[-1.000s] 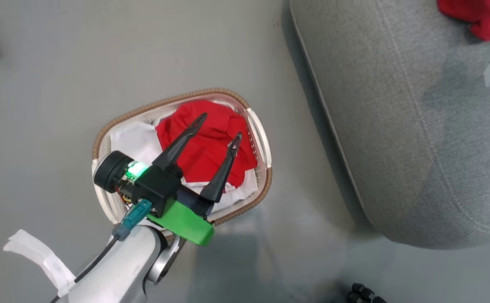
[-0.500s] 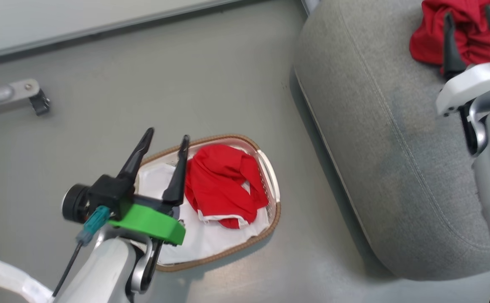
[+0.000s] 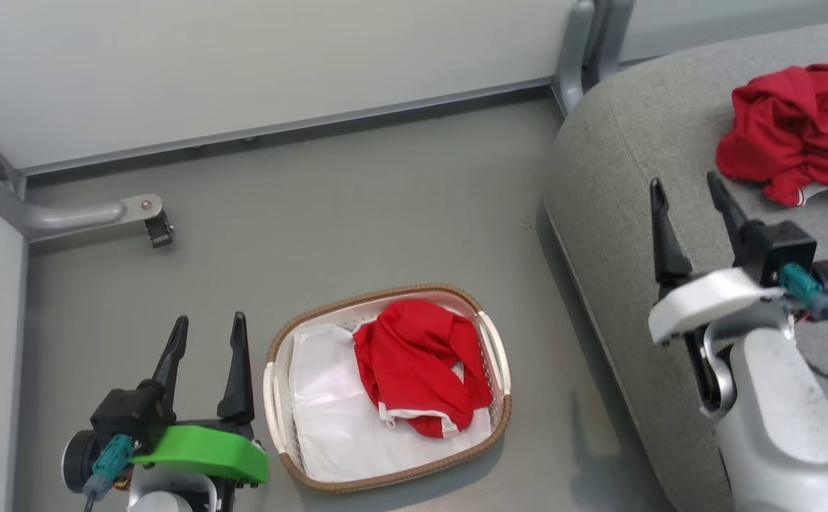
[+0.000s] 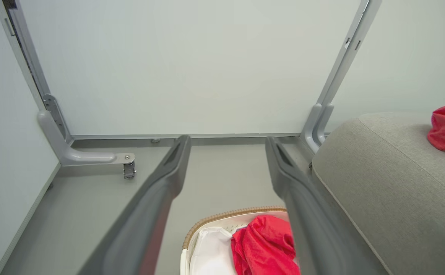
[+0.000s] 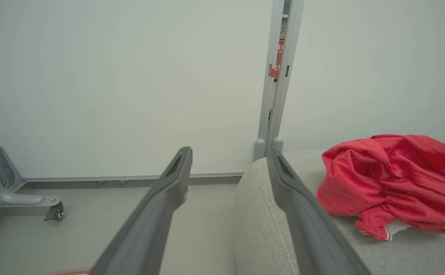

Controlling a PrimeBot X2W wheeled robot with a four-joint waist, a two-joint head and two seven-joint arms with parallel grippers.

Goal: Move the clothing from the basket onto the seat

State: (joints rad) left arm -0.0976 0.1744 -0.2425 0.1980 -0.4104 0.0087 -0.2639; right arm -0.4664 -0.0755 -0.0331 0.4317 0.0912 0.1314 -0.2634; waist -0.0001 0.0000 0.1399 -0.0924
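Grey floor (image 3: 357,206), pale wall panels (image 3: 243,57), castered metal foot (image 3: 101,212), white liner sheet (image 3: 328,412)

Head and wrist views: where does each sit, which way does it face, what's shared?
Head view: on the head, looking down at the floor, basket and seat; left gripper lower left, right gripper and forearm lower right.
Left wrist view: beside the basket, facing the wall; own fingers show.
Right wrist view: by the seat's edge, facing the wall; own fingers show.
Shared: all show the seat with red clothing on it.
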